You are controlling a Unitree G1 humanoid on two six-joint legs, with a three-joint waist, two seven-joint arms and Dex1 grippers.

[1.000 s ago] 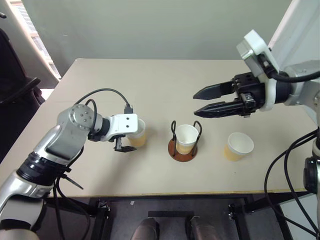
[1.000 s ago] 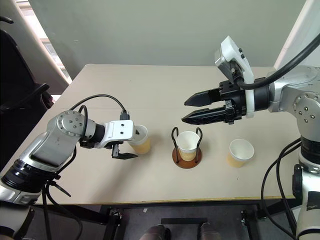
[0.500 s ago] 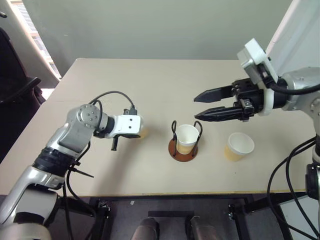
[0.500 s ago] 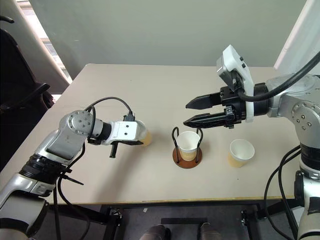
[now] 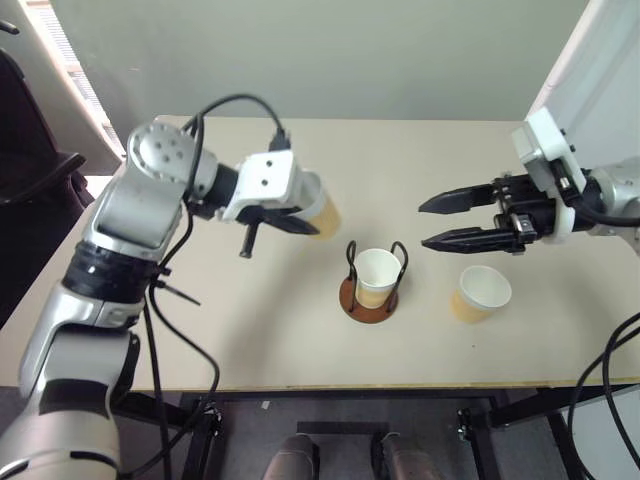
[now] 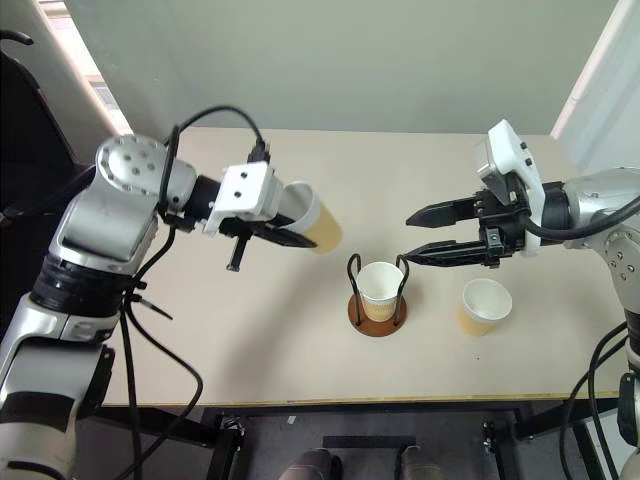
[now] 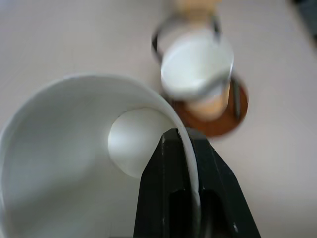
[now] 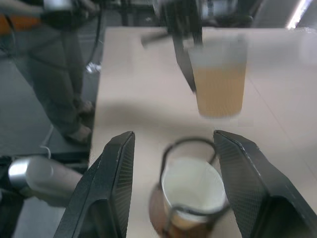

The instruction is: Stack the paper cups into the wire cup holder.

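My left hand (image 6: 290,232), which a second ago sat spread around a paper cup on the counter (image 5: 250,330), has now pinched that cup's wall between its fingers and lifted it clear. The held cup (image 6: 312,217) hangs tilted in the air, up and to the left of the wire cup holder (image 5: 371,297), well above the counter. One cup (image 5: 378,276) already stands in the holder; a third cup (image 5: 480,292) waits on the counter just to its right. My right hand (image 5: 432,221), spread and empty, has drawn back rightward, above the third cup. Judgement: pickup is complete; carrying over the holder and nesting comes next.
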